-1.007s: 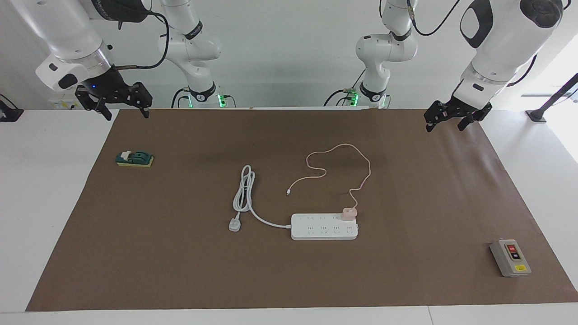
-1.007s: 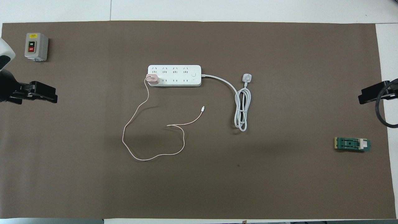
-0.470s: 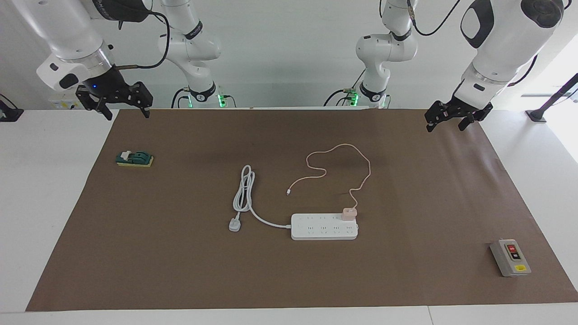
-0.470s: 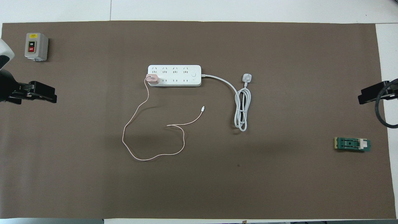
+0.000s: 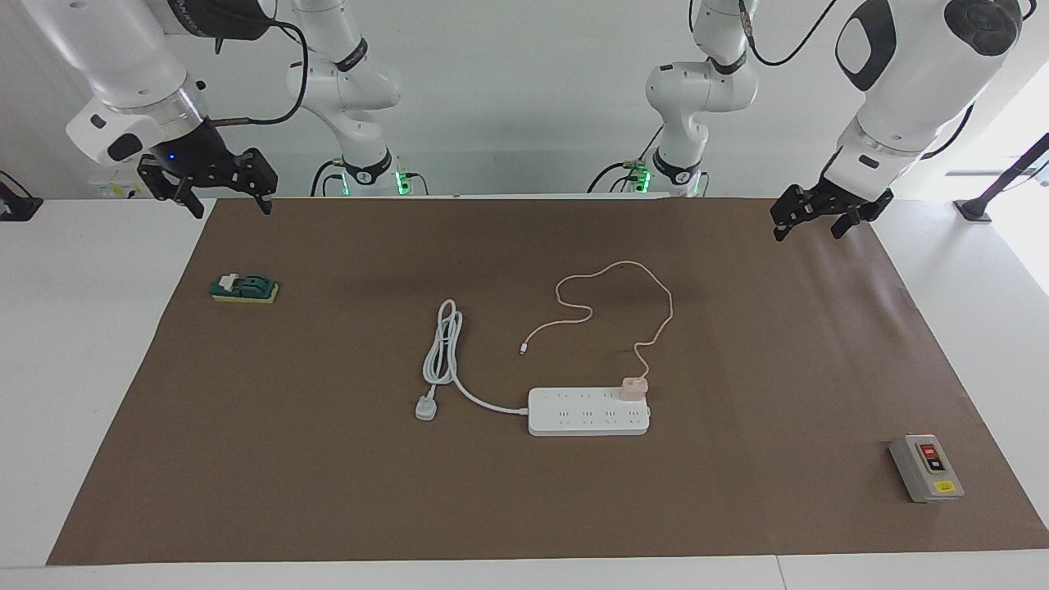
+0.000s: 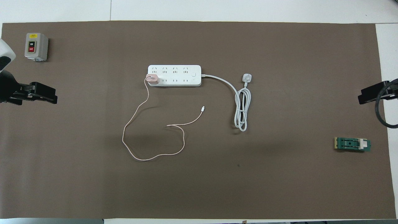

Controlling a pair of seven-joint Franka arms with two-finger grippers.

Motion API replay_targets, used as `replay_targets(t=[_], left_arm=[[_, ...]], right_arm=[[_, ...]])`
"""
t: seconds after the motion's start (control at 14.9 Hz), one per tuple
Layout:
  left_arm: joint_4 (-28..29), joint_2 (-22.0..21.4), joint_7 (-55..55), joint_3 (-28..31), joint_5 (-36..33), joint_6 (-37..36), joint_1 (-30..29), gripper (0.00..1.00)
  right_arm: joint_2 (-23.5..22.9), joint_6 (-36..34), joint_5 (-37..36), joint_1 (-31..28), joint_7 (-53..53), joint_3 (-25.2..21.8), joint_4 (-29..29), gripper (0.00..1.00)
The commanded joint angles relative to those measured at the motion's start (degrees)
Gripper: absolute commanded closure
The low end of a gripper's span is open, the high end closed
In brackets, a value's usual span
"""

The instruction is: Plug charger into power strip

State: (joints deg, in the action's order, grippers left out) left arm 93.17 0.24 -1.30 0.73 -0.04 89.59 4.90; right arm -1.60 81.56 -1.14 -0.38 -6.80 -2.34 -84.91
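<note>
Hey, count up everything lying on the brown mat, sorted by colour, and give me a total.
White: 1, the power strip with its cord and three-pin plug
Pink: 1, the charger with its cable
Grey: 1, the switch box
Green: 1, the small switch block
Total: 4

Matt brown paper mat [image 5: 328, 459]

2 white Franka arms with rounded glossy shells, black bands at the joints and dark oval panels on the upper links. Each ends in a silver wrist ring and a black 2-finger gripper of skeletal metal links: left gripper [image 5: 814, 216], right gripper [image 5: 223, 192]. Black cables loop along both arms; green lights glow at the bases
</note>
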Motion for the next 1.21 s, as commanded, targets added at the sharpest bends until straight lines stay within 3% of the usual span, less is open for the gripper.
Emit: replay_targets(t=[0.0,1.14], left_arm=[[0.52,-0.50,1.66,0.23,0.04,0.93,-0.15,0.00],[0.17,-1.64,1.74,0.15,-0.58,1.02,-0.15,0.00]], right_arm=[[1.34,-0.26,0.96,-0.59,0.91,0.41,-1.40,0.00],[1.43,-0.26,0.96,-0.59,0.83,0.41,-1.40,0.00]])
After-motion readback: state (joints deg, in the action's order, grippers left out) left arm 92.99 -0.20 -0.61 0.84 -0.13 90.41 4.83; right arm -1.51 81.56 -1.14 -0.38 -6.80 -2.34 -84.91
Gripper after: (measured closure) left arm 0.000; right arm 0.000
